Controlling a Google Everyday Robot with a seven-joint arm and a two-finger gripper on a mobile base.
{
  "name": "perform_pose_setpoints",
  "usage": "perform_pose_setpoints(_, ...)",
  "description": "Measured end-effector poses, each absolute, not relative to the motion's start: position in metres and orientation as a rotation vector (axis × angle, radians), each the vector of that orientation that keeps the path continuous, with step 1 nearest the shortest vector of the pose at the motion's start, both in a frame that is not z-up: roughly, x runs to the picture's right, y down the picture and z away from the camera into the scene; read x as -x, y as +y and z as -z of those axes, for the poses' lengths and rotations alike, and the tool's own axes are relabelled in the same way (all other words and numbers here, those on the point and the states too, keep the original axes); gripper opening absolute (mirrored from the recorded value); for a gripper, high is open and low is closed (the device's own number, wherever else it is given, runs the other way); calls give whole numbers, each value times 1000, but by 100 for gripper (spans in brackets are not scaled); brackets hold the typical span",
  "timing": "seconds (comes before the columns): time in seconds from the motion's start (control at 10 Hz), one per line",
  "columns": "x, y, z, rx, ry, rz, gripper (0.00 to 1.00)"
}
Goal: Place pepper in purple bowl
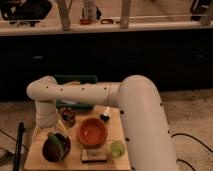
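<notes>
White arm (140, 115) fills lower right, nearest the lens, then reaches left across mid-frame and bends down at left. Wooden table (35, 157) sits bottom left, with a green bin (75, 80) at its far edge behind the arm. Orange bowl (92, 131) is at table centre, and the purple bowl (56, 150) is just left of it, near the front edge. Gripper (56, 130) hangs over the purple bowl's back rim. Can't tell how wide it is spread or whether it grips anything. Pepper (52, 137) is directly under the gripper, within the purple bowl's outline. Can't tell whether it rests in the bowl. Round pale-green object (118, 148) sits lower right of the orange bowl.
</notes>
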State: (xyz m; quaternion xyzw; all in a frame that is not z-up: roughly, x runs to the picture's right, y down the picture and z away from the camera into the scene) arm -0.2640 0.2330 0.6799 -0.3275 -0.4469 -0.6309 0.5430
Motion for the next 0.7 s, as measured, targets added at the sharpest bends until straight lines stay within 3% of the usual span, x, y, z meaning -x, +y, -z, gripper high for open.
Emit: perform_pose_setpoints(0.7, 264, 230, -681, 774, -1067, 1500, 80)
